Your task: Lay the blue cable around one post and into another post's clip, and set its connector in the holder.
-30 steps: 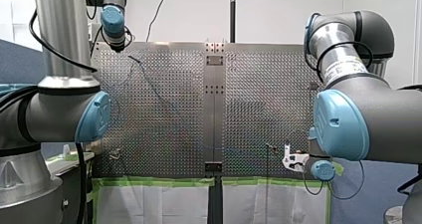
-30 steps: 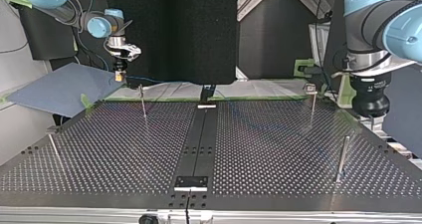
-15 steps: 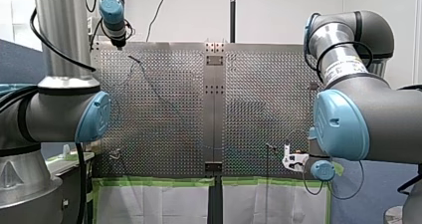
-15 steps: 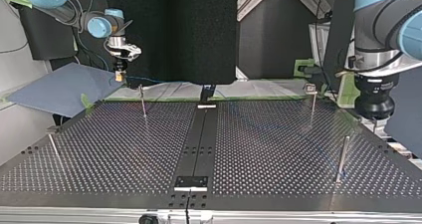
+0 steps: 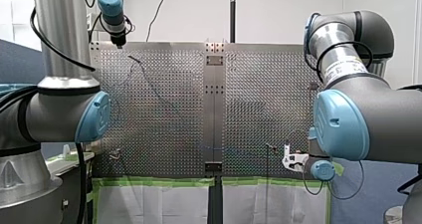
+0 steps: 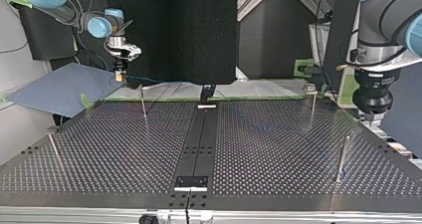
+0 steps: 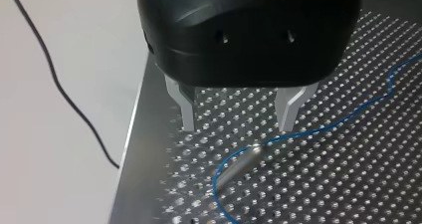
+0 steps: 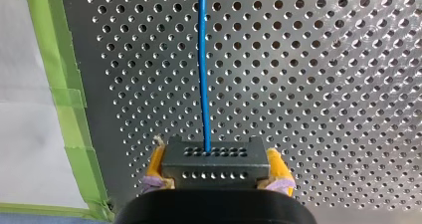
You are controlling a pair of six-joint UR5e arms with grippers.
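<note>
In the right wrist view my right gripper (image 8: 214,176) is shut on the dark connector (image 8: 214,160), a yellow pad on each side. The blue cable (image 8: 202,59) runs straight ahead from it over the perforated table (image 8: 323,59). In the top view this gripper (image 6: 119,75) hangs past the table's far left edge. My left gripper (image 7: 238,127) stands open, its metal fingers above a steel post (image 7: 240,164) that the blue cable (image 7: 348,117) loops around. Nothing is between them. In the top view it (image 6: 372,115) hovers at the right, above a post (image 6: 343,157).
More thin posts (image 6: 143,102) stand on the table, one with a clip on top (image 6: 310,88). A dark rail (image 6: 199,139) runs down the middle to a bracket (image 6: 190,181). Green tape (image 8: 74,134) edges the table. A blue-grey sheet (image 6: 59,89) lies at the top view's left.
My left arm has risen and drawn back from the post, to the right in the top view and upward in the front view. My right arm and the connector have not moved.
</note>
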